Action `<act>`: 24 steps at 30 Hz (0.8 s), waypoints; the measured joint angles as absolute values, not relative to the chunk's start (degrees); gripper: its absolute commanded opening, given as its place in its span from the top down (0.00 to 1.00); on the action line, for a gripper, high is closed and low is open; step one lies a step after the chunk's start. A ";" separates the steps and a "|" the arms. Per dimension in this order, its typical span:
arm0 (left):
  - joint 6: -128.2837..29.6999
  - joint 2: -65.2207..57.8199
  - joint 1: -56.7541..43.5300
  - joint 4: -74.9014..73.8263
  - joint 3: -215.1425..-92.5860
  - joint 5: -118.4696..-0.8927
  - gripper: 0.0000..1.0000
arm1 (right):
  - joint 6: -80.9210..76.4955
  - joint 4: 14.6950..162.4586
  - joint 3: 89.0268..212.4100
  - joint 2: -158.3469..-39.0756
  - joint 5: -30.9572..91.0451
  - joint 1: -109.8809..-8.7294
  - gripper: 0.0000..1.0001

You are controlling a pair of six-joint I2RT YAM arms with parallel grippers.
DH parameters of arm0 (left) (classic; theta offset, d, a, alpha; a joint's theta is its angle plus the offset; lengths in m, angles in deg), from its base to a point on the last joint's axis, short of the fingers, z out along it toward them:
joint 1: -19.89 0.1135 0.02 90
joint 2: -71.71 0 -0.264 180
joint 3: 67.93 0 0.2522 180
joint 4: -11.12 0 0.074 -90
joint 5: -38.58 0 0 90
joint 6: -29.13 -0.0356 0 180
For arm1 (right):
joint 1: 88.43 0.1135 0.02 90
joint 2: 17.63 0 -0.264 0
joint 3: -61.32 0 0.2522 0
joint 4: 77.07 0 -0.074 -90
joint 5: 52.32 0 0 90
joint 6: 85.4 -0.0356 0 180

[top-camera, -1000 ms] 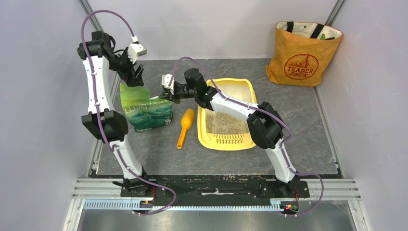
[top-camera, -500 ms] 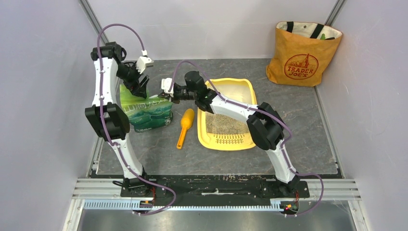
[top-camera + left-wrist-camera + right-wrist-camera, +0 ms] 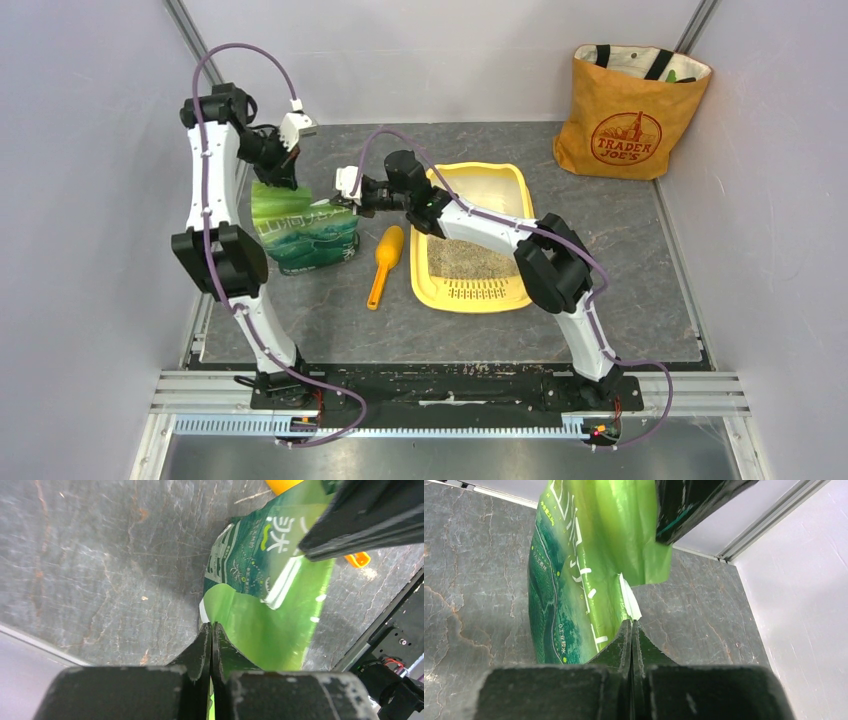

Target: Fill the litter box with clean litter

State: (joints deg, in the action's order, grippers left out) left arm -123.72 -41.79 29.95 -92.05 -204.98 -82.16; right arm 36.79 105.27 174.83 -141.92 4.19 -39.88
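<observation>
Pinching the crinkly green bag from two sides, I have my left hand clamped shut on the thin glossy film at its top edge, on the side away from the litter box, and my right hand closed on the top corner that faces the litter box. In my left wrist view the black fingers press flat together with bright green film caught between them. The bag's printed face, dark green with white lettering, creases just beyond. In my right wrist view the fingers meet the same way at a ragged lip where a white inner layer shows against the green. The bag sits slumped on the bench, a dark grey slab veined like stone, on my left-arm side of the litter box. An orange-yellow plastic scoop lies between the two, just beside the box's long wall. The litter box is a yellow plastic tray with rounded corners, a wide smooth rim and a slotted grate at its near end. The clean litter, fine grey-beige grains, covers the floor next to the grate, and the far half shows pale bare plastic. Beyond the litter box's far corner on my right-arm side, well apart from it, an orange tote bag stands upright.
</observation>
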 measured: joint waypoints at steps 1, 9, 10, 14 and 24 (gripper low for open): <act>-123.92 -40.72 30.08 -92.00 -204.94 -82.71 0.98 | 36.74 105.25 174.72 -141.75 4.19 -39.88 0.87; -129.64 -26.57 32.55 -91.85 -199.30 -90.99 0.98 | 27.69 103.30 177.65 -141.02 4.36 -40.73 0.17; -130.78 -24.78 32.79 -91.89 -197.81 -91.84 0.98 | 25.36 102.93 178.98 -141.05 3.62 -41.12 0.18; -134.39 -19.97 33.10 -92.09 -192.50 -94.05 0.98 | 16.59 102.08 186.96 -142.16 -0.86 -42.57 0.21; -136.99 -18.77 33.32 -90.67 -189.05 -95.14 0.98 | 7.56 102.65 192.86 -146.07 -10.70 -41.36 0.18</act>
State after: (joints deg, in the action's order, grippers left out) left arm -136.99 -18.77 33.32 -90.67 -189.05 -95.14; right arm 7.56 102.65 192.86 -146.07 -10.70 -41.36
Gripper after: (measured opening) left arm 0.026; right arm 0.804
